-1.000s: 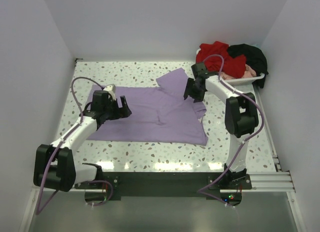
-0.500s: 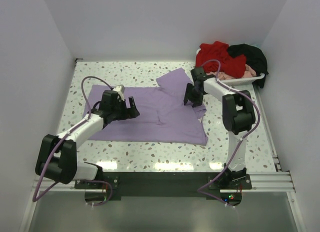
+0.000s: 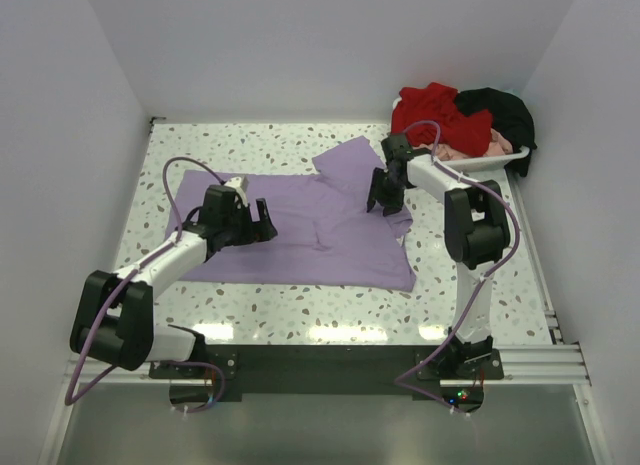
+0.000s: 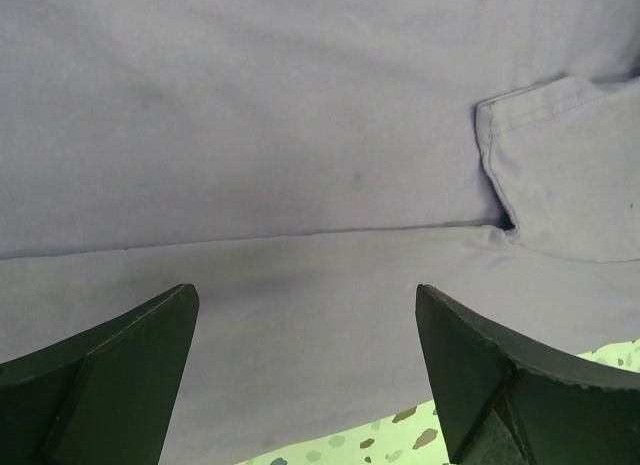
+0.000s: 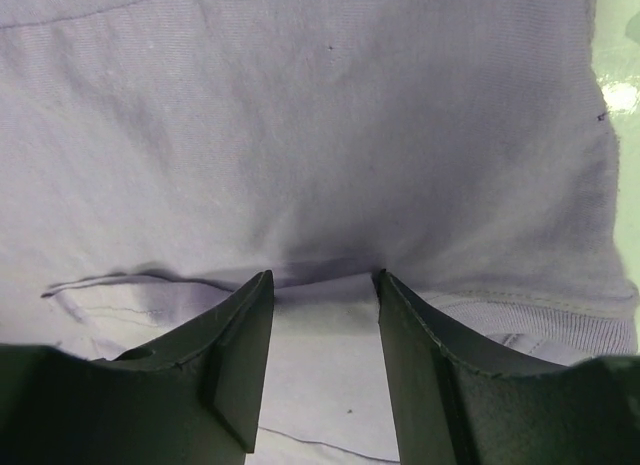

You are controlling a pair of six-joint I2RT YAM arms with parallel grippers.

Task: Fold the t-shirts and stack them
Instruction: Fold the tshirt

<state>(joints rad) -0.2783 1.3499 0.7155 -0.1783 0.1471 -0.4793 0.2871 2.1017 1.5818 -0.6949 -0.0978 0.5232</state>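
- Left gripper spread wide, hovering over the lavender t-shirt, which lies flat beneath both grippers.
- Right gripper half-narrowed, tips pressing into puckered cloth.
- Speckled table beneath; plain white walls around.

The large t-shirt is a plain light lavender with no pattern, and the left wrist view shows a faint darker smudge on it. The surface is white, speckled with small dark and grey flecks. At the far right a red shirt, a black shirt and a pale pink shirt lie heaped on a white tray. The left arm and right arm are white with black joints and black jaws, and their cables are purple.
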